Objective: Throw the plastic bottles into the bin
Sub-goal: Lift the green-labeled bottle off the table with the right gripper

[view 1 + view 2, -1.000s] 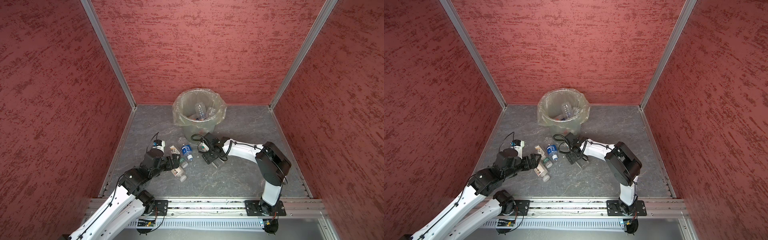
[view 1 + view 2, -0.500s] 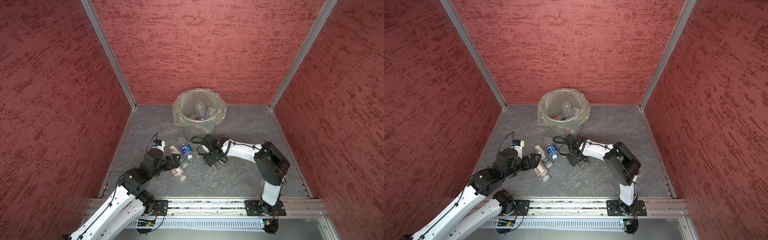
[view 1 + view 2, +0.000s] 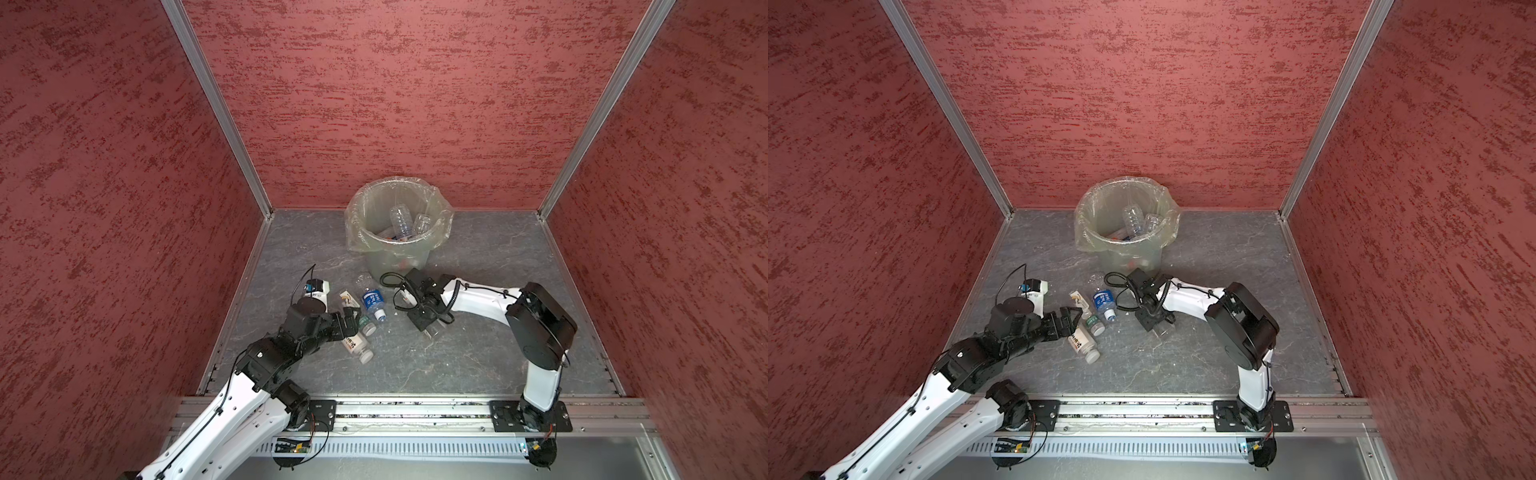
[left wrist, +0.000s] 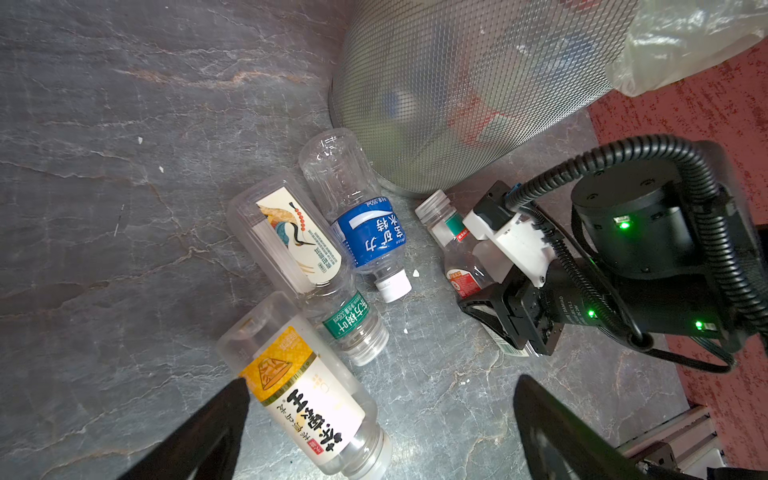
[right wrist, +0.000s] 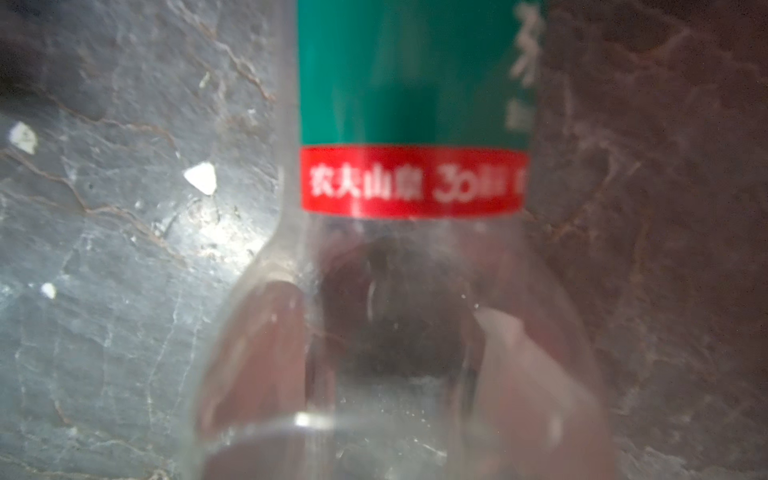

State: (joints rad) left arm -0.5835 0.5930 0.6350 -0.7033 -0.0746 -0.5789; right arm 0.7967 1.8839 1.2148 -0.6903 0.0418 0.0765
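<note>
nearest, a metal rail (image 3: 415,409) carries both arm bases at the front edge of the grey stone-look floor (image 3: 478,361). the left gripper (image 4: 382,384) reaches over a cluster of three bottles lying on their sides, its jaws spread wide and gripping nothing. both fingers are well above the yellow-label bottle (image 4: 303,399), not touching it. just past that lies the green-label bottle (image 4: 353,328). beside it is the blue-label bottle (image 4: 370,237) with a white cap, its base near the foot of the bin.

to the right of the cluster the right gripper (image 3: 428,326) is down at the floor, its jaws on either side of the red-and-green-label bottle (image 5: 411,183). this bottle lies flat with its open neck toward the bin. whether the jaws are pinching it i cannot tell.

farthest, the bin (image 3: 397,262) stands upright near the red back wall (image 3: 395,104), a clear bag (image 3: 357,232) folded over its rim. several clear bottles (image 3: 401,220) lie inside.
</note>
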